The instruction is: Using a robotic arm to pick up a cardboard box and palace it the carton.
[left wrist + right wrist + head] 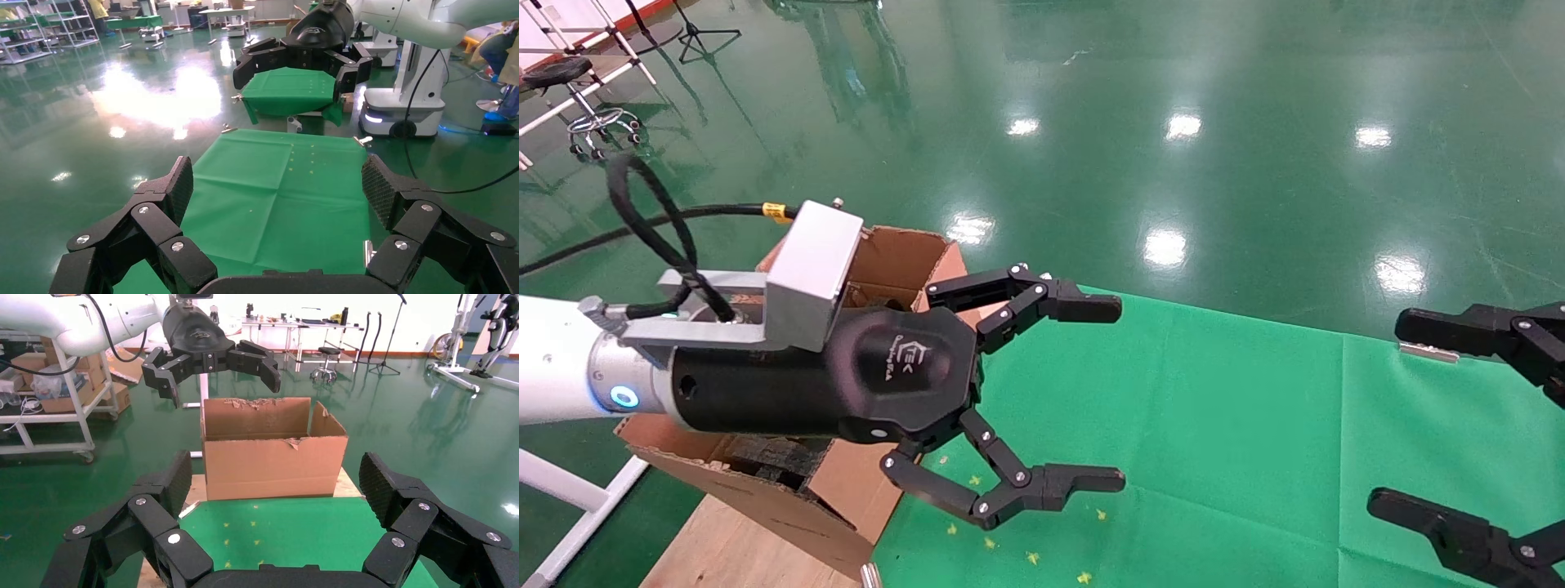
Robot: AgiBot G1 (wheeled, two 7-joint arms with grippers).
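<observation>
The carton (pixel 903 253) stands open at the table's left end, with black foam (pixel 772 457) inside. It also shows in the right wrist view (pixel 272 465), with a ragged torn rim. The robotic arm, my left one, holds its gripper (pixel 1109 394) open and empty, just right of the carton and above the green cloth. In the right wrist view that gripper (pixel 214 361) hangs above the carton. My right gripper (pixel 1392 412) is open and empty at the right edge. The small cardboard box is out of view in all frames.
A green cloth (pixel 1238 425) covers the table, with small yellow marks (pixel 1032 558) near the carton. The carton sits on a wooden board (pixel 723 555). A metal clip (pixel 1426 351) holds the cloth's far edge. A stool (pixel 568 82) and stands are far left on the green floor.
</observation>
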